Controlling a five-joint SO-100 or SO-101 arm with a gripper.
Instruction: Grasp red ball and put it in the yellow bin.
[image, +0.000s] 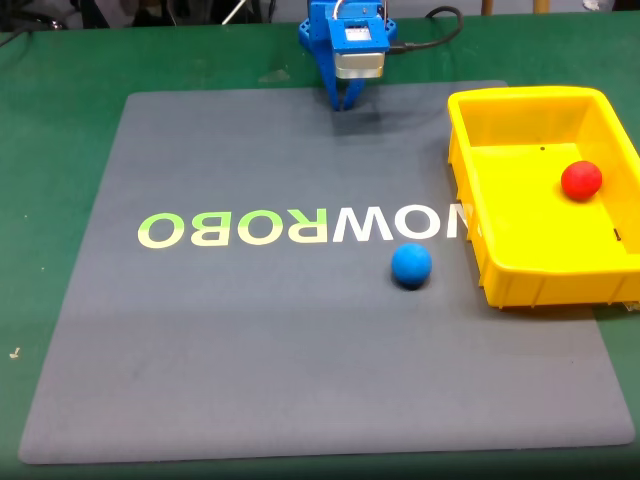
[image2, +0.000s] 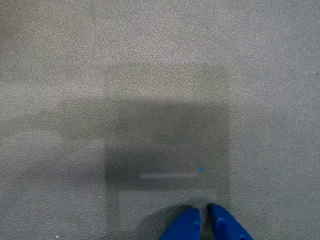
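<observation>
The red ball lies inside the yellow bin, near the bin's right side in the fixed view. The bin stands on the right edge of the grey mat. My blue gripper hangs at the far middle of the mat, tips pointing down, well away from ball and bin. In the wrist view its two blue fingertips stand nearly together at the bottom edge, with nothing between them and just bare grey mat below.
A blue ball rests on the grey mat just left of the bin's near corner. White and green "ROBO" lettering runs across the mat. Green table surrounds it, with cables at the back.
</observation>
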